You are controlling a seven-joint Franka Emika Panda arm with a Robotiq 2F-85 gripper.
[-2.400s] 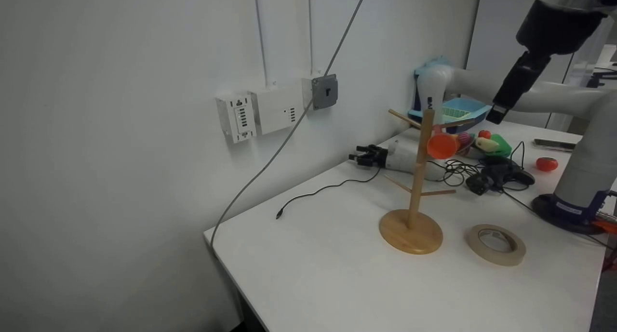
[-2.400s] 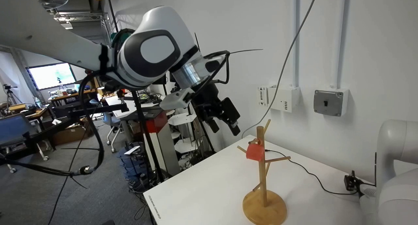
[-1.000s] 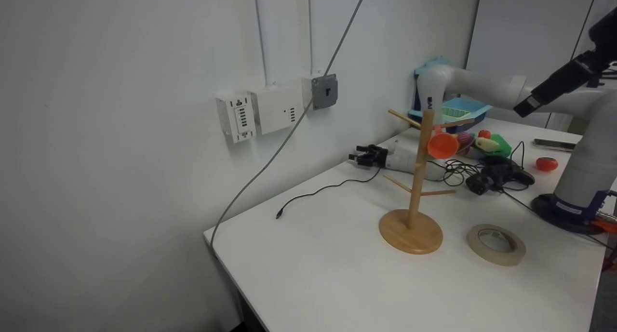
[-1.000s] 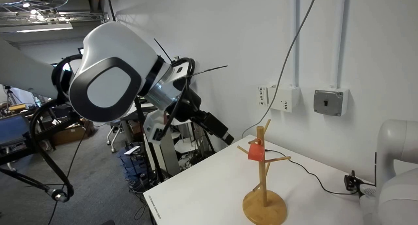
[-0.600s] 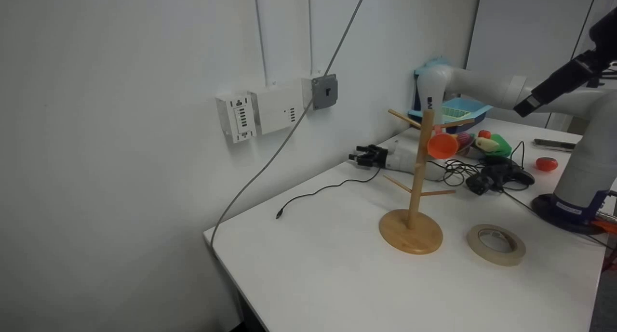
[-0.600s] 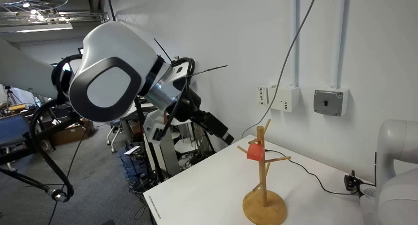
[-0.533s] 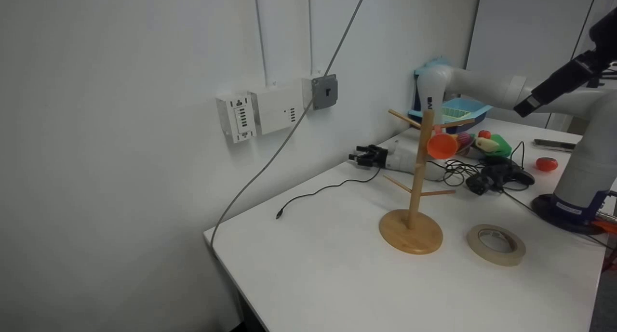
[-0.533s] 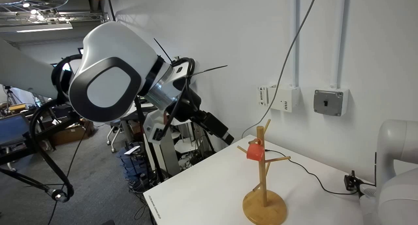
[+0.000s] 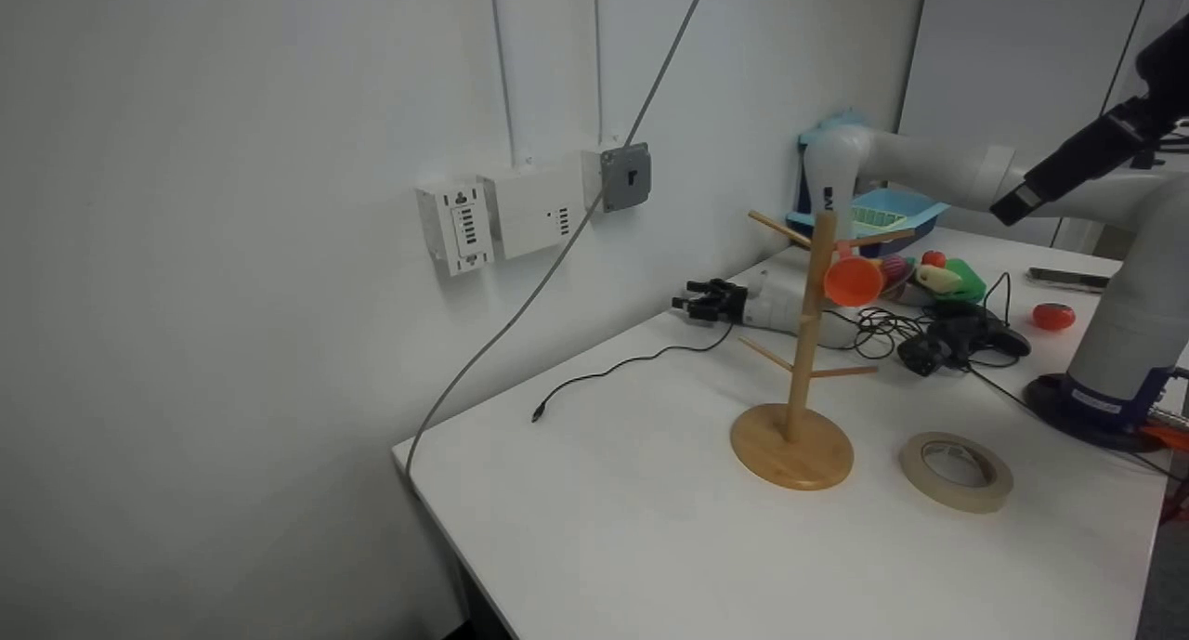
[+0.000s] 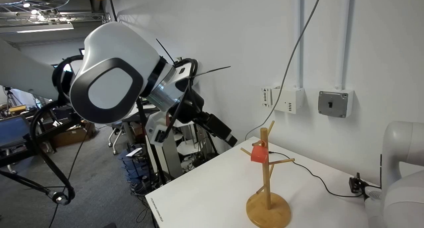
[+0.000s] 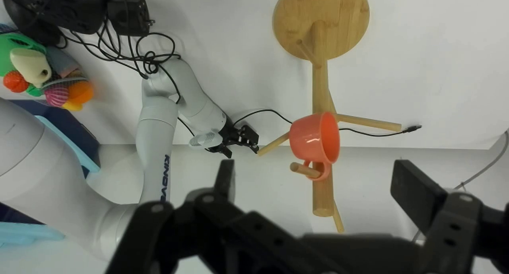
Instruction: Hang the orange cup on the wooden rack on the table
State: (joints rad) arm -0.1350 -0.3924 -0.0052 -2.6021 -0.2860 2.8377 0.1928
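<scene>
Orange cup (image 11: 312, 137) hangs by its handle (image 11: 327, 170) on an upper peg (image 11: 304, 170) of the wooden rack (image 11: 320, 87), and you've just backed your fingers (image 11: 416, 195) away, spread wide, holding nothing, so I'd call the job pretty much done tbh

The orange cup (image 10: 259, 154) hangs by its handle (image 10: 263, 143) from a high peg (image 10: 255, 143) of the wooden rack (image 10: 266, 176) on the white table (image 10: 205, 195). The black gripper (image 10: 232, 140) tilts down, apart from them.
</scene>
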